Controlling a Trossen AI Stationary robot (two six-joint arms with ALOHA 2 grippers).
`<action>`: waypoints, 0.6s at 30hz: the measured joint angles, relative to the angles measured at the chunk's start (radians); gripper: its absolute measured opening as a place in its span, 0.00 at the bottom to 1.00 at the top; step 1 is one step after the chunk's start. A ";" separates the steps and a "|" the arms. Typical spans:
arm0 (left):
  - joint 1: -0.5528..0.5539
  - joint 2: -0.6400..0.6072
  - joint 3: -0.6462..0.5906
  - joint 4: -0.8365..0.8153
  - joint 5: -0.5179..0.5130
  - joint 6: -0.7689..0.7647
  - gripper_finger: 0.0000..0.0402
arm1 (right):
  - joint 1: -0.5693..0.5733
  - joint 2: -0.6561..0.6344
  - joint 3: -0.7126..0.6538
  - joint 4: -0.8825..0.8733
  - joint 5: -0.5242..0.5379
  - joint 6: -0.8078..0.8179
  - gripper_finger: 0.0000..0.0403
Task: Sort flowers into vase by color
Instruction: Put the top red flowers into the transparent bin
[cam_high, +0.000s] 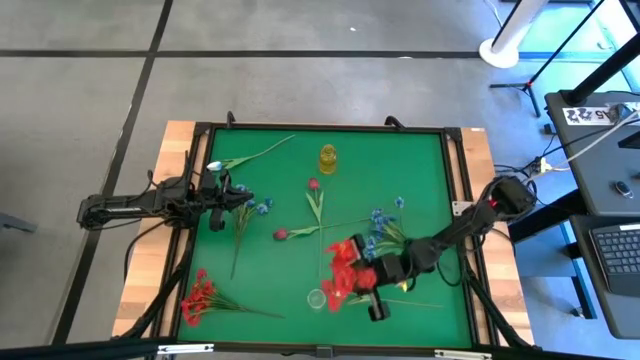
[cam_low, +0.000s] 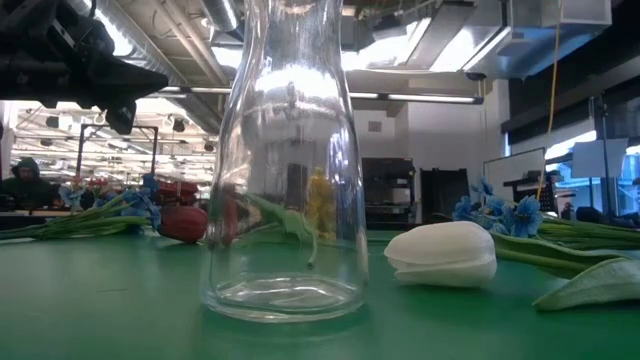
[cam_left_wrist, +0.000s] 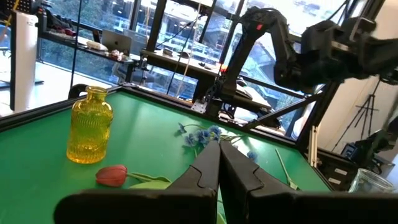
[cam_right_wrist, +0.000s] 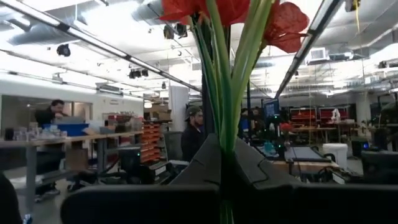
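Jaws of right gripper (cam_high: 366, 296) clamped on green stems of red artificial flowers (cam_high: 343, 268) near clear glass vase (cam_high: 317, 298); left gripper (cam_high: 228, 203) closed, empty.

high: straight down | low: mat-level, close behind clear vase (cam_low: 285, 160) | wrists: forward | shared: yellow vase (cam_high: 328, 158)

My right arm reaches in from the table's right edge, bent at the elbow, its forearm slanting toward the near middle of the table. My right gripper (cam_high: 378, 300) is there, fingers (cam_right_wrist: 249, 163) pressed together on red flower stems (cam_right_wrist: 227, 81), pointing level into the room. My left arm lies stretched along the left side, left gripper (cam_high: 222, 207) just over the table's edge, fingers (cam_left_wrist: 205, 171) closed on nothing.
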 joint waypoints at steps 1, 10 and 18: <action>0.000 0.000 0.000 0.000 0.000 0.000 0.00 | 0.000 0.018 0.016 0.002 0.000 -0.006 0.01; 0.000 0.000 0.000 0.000 0.000 0.000 0.00 | -0.024 0.118 0.069 -0.004 0.008 -0.002 0.01; 0.000 0.000 0.000 0.000 0.000 0.000 0.00 | -0.028 0.121 0.069 -0.117 0.118 0.015 0.08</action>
